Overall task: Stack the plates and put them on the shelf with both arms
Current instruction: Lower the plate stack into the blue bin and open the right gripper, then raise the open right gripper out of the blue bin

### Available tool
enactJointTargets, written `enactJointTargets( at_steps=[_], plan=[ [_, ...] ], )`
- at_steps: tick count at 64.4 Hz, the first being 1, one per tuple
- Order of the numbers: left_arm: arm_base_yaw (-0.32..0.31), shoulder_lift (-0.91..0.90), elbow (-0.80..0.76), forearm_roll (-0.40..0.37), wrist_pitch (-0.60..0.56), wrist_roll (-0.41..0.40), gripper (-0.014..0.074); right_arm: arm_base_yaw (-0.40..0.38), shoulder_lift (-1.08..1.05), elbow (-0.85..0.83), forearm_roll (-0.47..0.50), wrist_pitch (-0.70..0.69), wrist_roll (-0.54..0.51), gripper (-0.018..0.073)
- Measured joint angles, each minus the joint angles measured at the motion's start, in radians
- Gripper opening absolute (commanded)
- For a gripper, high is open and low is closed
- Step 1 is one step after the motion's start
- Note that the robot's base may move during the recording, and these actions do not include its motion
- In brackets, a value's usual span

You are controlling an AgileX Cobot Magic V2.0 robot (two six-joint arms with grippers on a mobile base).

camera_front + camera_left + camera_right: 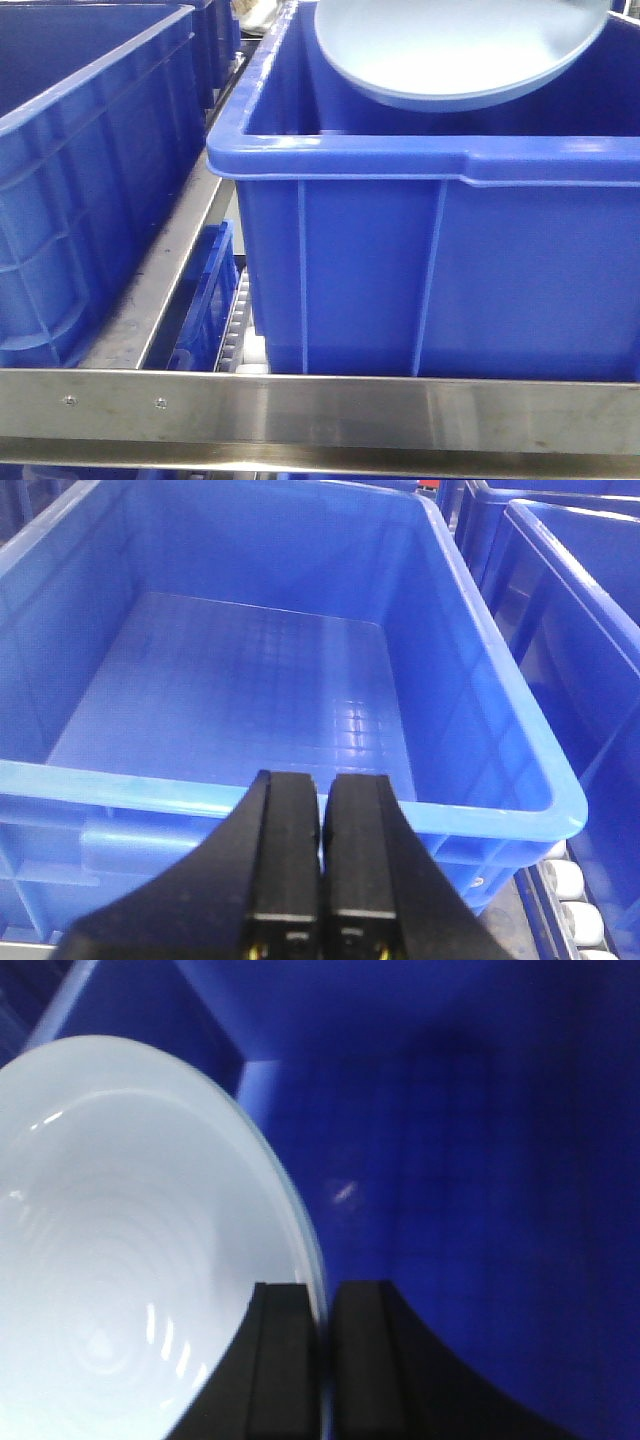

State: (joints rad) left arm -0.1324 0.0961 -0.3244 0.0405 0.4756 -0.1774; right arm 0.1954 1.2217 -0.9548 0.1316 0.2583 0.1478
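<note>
A pale blue-white plate (460, 50) hangs tilted over the open top of a blue crate (440, 160) in the front view. In the right wrist view the same plate (130, 1250) fills the left side, and my right gripper (322, 1310) is shut on its rim, one finger on each face. The crate's dark blue inside lies behind it. My left gripper (322, 800) is shut with nothing between its fingers, held just outside the near rim of another blue crate (300, 800) whose ribbed floor is bare. Neither gripper shows in the front view.
A steel shelf rail (320, 410) crosses the front. A second blue crate (90, 180) stands to the left with a metal divider (175, 270) between. More blue crates (570, 630) sit to the right in the left wrist view, above white rollers (575, 905).
</note>
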Motion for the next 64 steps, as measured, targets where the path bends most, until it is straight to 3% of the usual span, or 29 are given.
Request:
enactJointTargets(
  at_steps=[3,6,14,25,31,39,42,53,64],
  plan=[
    [0.000,0.000,0.000,0.000,0.000,0.000,0.0087,0.000,0.014,-0.004,0.000,-0.006,0.000,0.0450],
    [0.000,0.000,0.000,0.000,0.000,0.000,0.0087,0.000,0.018,-0.006,0.000,-0.014,0.000,0.0501],
    [0.000,0.000,0.000,0.000,0.000,0.000,0.0087,0.000,0.007,-0.007,0.000,-0.028,0.000,0.0491],
    [0.000,0.000,0.000,0.000,0.000,0.000,0.0087,0.000,-0.121,0.031,0.000,-0.034,0.002,0.0372],
    [0.000,0.000,0.000,0.000,0.000,0.000,0.0087,-0.008,-0.254,0.098,0.002,-0.034,0.002,0.0246],
    [0.000,0.000,0.000,0.000,0.000,0.000,0.0087,-0.042,-0.499,0.227,0.002,-0.018,0.002,0.0000],
    [0.000,0.000,0.000,0.000,0.000,0.000,0.0087,-0.061,-0.603,0.278,0.004,0.006,0.002,0.0033],
    [0.000,0.000,0.000,0.000,0.000,0.000,0.0087,-0.092,-0.985,0.431,0.004,0.082,0.002,0.0022],
    [0.000,0.000,0.000,0.000,0.000,0.000,0.0087,-0.093,-1.208,0.502,0.004,0.090,0.002,0.0022]
  ],
)
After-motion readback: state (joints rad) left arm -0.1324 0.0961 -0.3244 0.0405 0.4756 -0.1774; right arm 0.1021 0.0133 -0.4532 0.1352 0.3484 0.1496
